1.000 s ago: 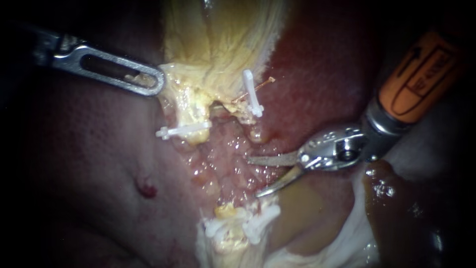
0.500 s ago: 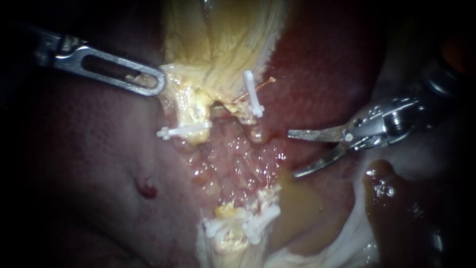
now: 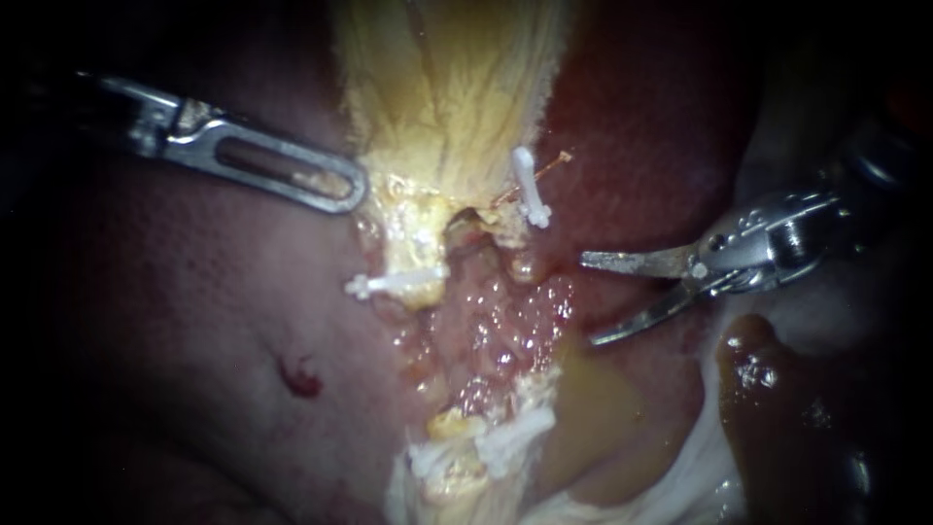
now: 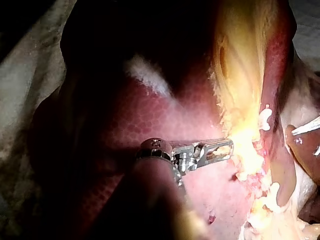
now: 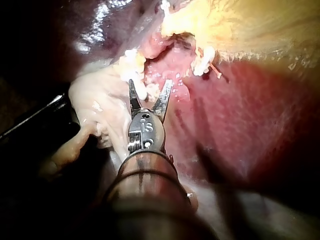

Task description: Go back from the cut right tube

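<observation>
The right tool (image 3: 588,299) is standing wide open, gripping nothing, clear of the cut right tube (image 3: 522,261) with its clip (image 3: 531,190). The left tool (image 3: 352,194) is clamping the gallbladder (image 3: 447,97) edge.

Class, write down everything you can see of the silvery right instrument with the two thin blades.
The silvery metal right instrument comes in from the right. Its shaft ends in a shiny hinged wrist with a pivot, from which two thin pointed blades spread in an open V, gripping nothing. The upper blade lies nearly level, the lower slants downward. The tips face the white clip yet stand clear of it, over the dark red liver. Whether the lower blade grazes tissue cannot be told.
</observation>
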`<state>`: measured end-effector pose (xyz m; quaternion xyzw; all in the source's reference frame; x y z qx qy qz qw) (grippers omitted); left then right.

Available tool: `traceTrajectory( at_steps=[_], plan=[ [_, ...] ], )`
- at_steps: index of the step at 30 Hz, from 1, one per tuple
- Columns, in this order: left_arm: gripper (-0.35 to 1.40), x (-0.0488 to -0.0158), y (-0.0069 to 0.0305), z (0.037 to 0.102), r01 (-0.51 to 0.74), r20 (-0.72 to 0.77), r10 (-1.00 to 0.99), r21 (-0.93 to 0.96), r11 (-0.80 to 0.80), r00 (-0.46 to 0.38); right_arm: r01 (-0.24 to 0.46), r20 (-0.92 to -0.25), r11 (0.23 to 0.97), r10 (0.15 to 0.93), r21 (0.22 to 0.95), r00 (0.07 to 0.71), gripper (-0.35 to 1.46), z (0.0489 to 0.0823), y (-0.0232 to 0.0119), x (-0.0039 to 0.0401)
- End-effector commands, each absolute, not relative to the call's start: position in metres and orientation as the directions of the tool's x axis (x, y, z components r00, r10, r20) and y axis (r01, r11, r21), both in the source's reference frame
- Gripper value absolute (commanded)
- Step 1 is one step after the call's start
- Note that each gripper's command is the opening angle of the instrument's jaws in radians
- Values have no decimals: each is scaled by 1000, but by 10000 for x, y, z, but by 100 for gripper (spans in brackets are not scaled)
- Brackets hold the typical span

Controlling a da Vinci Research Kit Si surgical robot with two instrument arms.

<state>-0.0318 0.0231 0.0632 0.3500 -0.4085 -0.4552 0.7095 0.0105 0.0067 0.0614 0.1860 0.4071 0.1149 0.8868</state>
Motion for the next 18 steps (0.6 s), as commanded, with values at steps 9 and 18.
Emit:
traceTrajectory(
  at_steps=[9,18],
  plan=[
    [-35,-340,224,651,350,265,-927,869,348,264,-48,-675,904,353,426,648,145,612,70,98],
    [-35,-340,225,651,350,265,-927,870,348,264,-48,-675,903,353,426,648,145,611,71,96]
  ],
)
